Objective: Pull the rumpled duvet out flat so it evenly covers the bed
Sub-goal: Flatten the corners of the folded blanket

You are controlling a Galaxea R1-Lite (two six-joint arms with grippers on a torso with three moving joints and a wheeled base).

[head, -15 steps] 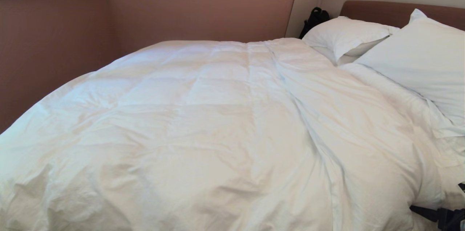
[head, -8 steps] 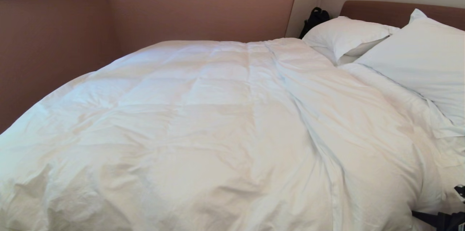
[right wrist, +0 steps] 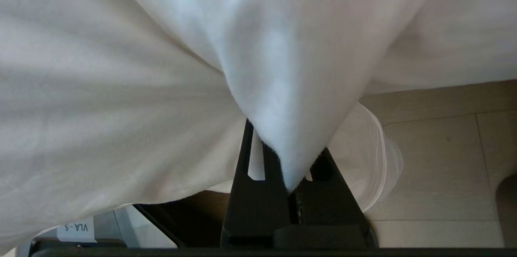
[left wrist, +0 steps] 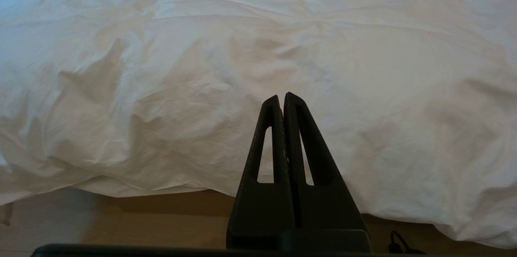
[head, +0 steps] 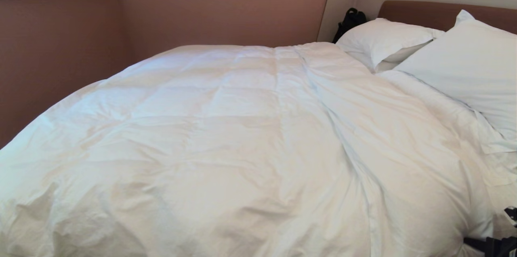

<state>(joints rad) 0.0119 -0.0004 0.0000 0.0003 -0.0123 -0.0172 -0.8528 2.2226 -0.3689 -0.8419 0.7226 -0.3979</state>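
Observation:
The puffy white duvet (head: 242, 135) lies wrinkled over the bed (head: 428, 12), with a long crease running from the pillows toward the near right corner. At that corner my right gripper (head: 490, 245) is barely in the head view. In the right wrist view my right gripper (right wrist: 290, 156) is shut on a hanging fold of the duvet (right wrist: 282, 67), and the cloth hides its fingertips. My left gripper (left wrist: 281, 97) is shut on nothing, parked low in front of the duvet's near edge (left wrist: 181, 184).
Two white pillows (head: 383, 38) (head: 472, 67) lean at the headboard, with a black bag (head: 350, 20) in the corner behind them. A pink wall (head: 60, 55) runs along the bed's far side. Pale floor tiles (right wrist: 436, 168) and a round whitish object (right wrist: 379, 160) lie below the right gripper.
My right gripper has shut on the duvet's fold, and its black parts have slid a little lower in the head view's corner. The duvet and left arm have not moved.

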